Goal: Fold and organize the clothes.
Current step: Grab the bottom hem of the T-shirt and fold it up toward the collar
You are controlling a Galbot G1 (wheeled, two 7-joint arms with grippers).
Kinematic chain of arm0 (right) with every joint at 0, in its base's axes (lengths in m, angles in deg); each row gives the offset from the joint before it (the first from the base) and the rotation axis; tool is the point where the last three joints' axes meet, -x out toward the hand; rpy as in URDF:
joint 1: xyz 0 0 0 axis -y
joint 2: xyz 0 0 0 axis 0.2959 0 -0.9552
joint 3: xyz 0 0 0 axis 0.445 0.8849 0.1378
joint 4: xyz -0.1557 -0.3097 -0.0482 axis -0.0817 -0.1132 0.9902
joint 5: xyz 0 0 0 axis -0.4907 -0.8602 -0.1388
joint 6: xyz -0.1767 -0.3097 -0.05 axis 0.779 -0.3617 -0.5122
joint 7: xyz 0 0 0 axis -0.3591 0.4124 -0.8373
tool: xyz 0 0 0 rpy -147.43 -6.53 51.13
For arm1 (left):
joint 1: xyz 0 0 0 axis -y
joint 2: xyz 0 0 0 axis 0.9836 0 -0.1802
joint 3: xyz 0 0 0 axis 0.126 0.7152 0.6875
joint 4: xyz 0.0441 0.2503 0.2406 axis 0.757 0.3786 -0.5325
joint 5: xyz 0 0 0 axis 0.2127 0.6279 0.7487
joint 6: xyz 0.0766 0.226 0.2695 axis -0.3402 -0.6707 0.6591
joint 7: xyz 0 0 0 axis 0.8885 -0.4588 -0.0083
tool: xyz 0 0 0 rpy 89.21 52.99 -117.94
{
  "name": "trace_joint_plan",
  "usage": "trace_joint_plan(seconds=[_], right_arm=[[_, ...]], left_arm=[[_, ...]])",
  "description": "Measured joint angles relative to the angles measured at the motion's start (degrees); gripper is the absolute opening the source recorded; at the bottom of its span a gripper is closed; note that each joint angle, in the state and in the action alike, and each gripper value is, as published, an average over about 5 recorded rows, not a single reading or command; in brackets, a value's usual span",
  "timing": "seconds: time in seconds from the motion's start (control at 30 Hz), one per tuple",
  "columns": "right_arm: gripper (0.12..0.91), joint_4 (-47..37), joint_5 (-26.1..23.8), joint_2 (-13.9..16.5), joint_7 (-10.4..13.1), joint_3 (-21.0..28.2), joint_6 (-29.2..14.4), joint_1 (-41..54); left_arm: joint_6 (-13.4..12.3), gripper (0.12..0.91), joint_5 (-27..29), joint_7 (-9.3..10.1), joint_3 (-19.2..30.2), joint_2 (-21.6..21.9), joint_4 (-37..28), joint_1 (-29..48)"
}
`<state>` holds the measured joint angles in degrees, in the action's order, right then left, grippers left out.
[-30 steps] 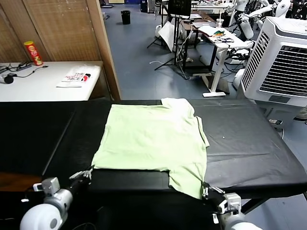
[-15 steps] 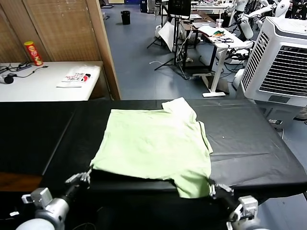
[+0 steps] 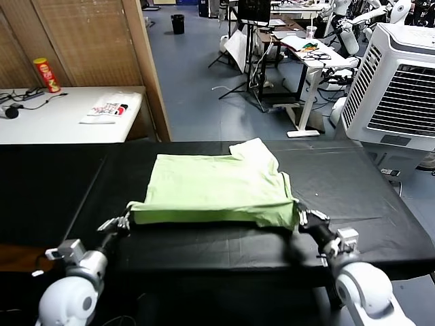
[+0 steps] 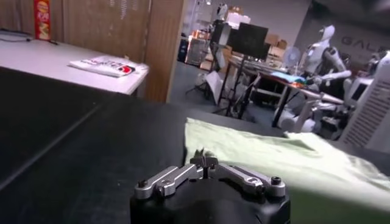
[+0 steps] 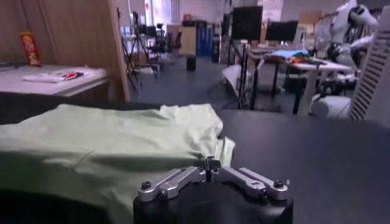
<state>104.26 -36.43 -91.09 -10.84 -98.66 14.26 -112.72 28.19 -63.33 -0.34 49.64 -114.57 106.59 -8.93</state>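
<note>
The shirt [image 3: 214,187] hem was pinched by both clenched grippers, left [image 3: 124,221] and right [image 3: 303,217]; uneven travel could skew the fold.

Both arms reach forward, left gripper [image 3: 124,221] and right gripper [image 3: 304,219] with fingers closed.

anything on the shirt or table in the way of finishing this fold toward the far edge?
Nothing visible. The left gripper and right gripper, jaws shut, each pinch a near corner of the shirt. The shirt's top and the black table beyond it are bare. The packet and can sit on a separate white table.
</note>
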Motion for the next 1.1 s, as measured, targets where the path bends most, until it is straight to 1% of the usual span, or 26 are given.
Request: trace_joint_plan(seconds=[0.23,0.3,0.33,0.43,0.47,0.53,0.57,0.67,0.7,0.77,0.8,0.9,0.93,1.0,1.1], right_arm=[[0.126,-5.0,0.3,-0.7,-1.2,2.0,-1.0,4.3],[0.165,-5.2,0.7,-0.7,-1.3,2.0,-0.5,4.7],[0.201,-5.1,0.9,-0.6,-1.4,1.9,0.0,4.6],[0.353,-3.6,1.2,0.2,-1.3,1.3,1.8,3.7],[0.42,-2.7,1.2,0.5,-1.2,1.0,2.4,3.1],[0.52,-0.7,1.5,1.1,-0.8,0.4,3.6,1.8],[0.587,0.5,1.7,1.4,-0.7,0.0,4.1,1.0],[0.727,4.2,2.0,2.2,-0.6,-0.9,5.4,-1.6],[0.758,5.4,1.8,2.3,-0.6,-1.0,5.7,-2.5],[0.788,7.3,1.1,2.4,-0.8,-1.1,5.9,-4.2],[0.793,8.0,0.7,2.4,-0.9,-1.1,6.0,-5.0],[0.797,9.1,-0.2,2.3,-1.0,-1.0,5.9,-6.9],[0.796,9.3,-0.3,2.2,-1.0,-1.0,5.9,-7.4],[0.789,9.7,-0.4,2.1,-0.9,-0.9,5.9,-8.2],[0.749,10.1,-0.5,1.7,-0.8,-1.0,5.9,-9.0]], left_arm=[[-0.5,0.125,1.4,-0.11,2.7,1.0,-6.4,5.3],[-0.6,0.125,1.6,-0.05,3.4,1.0,-8.0,6.6],[-0.7,0.125,1.6,0.0,3.7,1.0,-8.6,7.1],[-0.8,0.126,1.8,0.12,4.3,0.9,-10.2,8.6],[-0.8,0.138,1.8,0.14,4.3,0.9,-10.4,8.9],[-0.8,0.194,1.9,0.16,4.4,1.1,-10.7,9.2],[-0.8,0.239,2.0,0.17,4.3,1.2,-10.8,9.2],[-0.7,0.401,2.0,0.21,3.9,1.7,-10.5,8.7],[-0.7,0.468,2.0,0.22,3.7,1.9,-10.3,8.4],[-0.6,0.569,2.0,0.22,3.4,2.1,-9.8,7.7],[-0.5,0.633,2.1,0.2,3.3,2.2,-9.5,7.3],[-0.4,0.755,2.1,0.11,3.1,2.2,-8.3,5.7],[-0.4,0.776,2.1,0.08,3.1,2.1,-8.0,5.1],[-0.4,0.792,2.0,0.04,3.1,2.0,-7.4,4.1],[-0.3,0.797,1.7,0.04,3.0,1.7,-6.9,2.9]])
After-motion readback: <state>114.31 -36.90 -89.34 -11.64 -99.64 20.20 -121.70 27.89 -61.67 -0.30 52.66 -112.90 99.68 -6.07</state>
